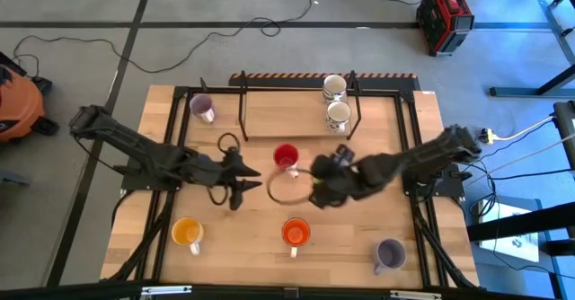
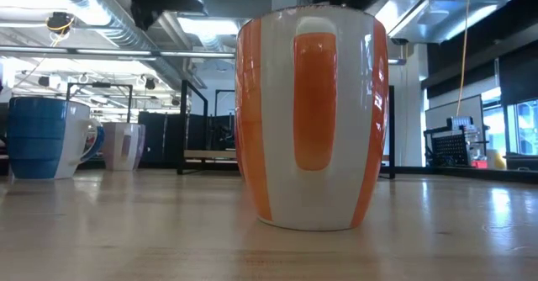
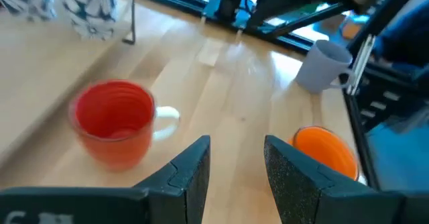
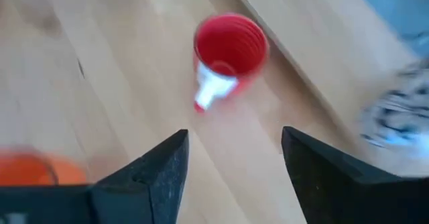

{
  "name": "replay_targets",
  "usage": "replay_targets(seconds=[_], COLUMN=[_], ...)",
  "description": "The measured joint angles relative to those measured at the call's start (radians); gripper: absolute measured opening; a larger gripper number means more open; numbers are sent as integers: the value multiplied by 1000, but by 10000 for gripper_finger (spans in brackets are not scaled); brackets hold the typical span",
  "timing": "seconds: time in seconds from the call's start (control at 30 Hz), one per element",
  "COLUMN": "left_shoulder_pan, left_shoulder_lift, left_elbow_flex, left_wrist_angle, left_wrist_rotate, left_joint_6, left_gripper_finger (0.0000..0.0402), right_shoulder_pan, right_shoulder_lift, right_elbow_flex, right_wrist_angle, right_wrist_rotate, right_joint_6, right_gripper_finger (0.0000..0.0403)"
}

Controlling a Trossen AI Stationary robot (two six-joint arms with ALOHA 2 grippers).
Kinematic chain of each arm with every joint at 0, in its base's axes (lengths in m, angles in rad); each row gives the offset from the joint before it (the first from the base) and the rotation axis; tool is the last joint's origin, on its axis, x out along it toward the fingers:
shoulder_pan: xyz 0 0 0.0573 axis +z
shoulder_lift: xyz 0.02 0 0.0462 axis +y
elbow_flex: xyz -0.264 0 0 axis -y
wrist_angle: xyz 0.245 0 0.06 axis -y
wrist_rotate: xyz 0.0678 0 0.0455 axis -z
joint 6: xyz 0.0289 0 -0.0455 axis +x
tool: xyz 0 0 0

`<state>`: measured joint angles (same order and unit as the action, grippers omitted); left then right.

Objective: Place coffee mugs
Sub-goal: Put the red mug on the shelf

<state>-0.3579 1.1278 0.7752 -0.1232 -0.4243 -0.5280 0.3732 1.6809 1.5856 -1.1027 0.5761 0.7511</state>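
Note:
The red mug point(image 1: 286, 155) stands upright in the middle of the table, and both wrist views show it too: red mug point(image 3: 114, 120), red mug point(image 4: 230, 49). My left gripper point(image 1: 247, 183) hovers open just left of it, my left gripper point(image 3: 236, 163) pointing past it. My right gripper point(image 1: 316, 188) hovers open on its near right side, my right gripper point(image 4: 234, 157) aimed toward it. An orange mug point(image 1: 296, 233), a yellow-orange mug point(image 1: 186, 233) and a lilac mug point(image 1: 389, 254) stand along the near edge. Another lilac mug point(image 1: 202, 108) stands far left.
Two white patterned mugs point(image 1: 336, 101) sit on a raised black-framed shelf point(image 1: 287, 116) at the far side. In the low view the orange striped mug point(image 2: 311, 117) fills the middle, with a blue mug point(image 2: 38, 138) and a lilac mug point(image 2: 124, 145) behind on the left.

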Motion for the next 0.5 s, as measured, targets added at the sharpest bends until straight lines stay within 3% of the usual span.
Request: replay_targets(seconds=[0.23, 0.5], left_shoulder_pan=[22, 78], left_shoulder_lift=[256, 490], left_elbow_flex=[31, 31], left_wrist_angle=[155, 396], left_wrist_rotate=[-72, -126], left_joint_6=[-53, -150], left_gripper_finger=[135, 135], right_shoulder_pan=[182, 323], right_shoulder_lift=[-45, -49], right_elbow_flex=[-1, -42], right_wrist_angle=[-283, -466], right_wrist_rotate=[202, 269], right_joint_6=[204, 480], right_gripper_finger=[227, 227])
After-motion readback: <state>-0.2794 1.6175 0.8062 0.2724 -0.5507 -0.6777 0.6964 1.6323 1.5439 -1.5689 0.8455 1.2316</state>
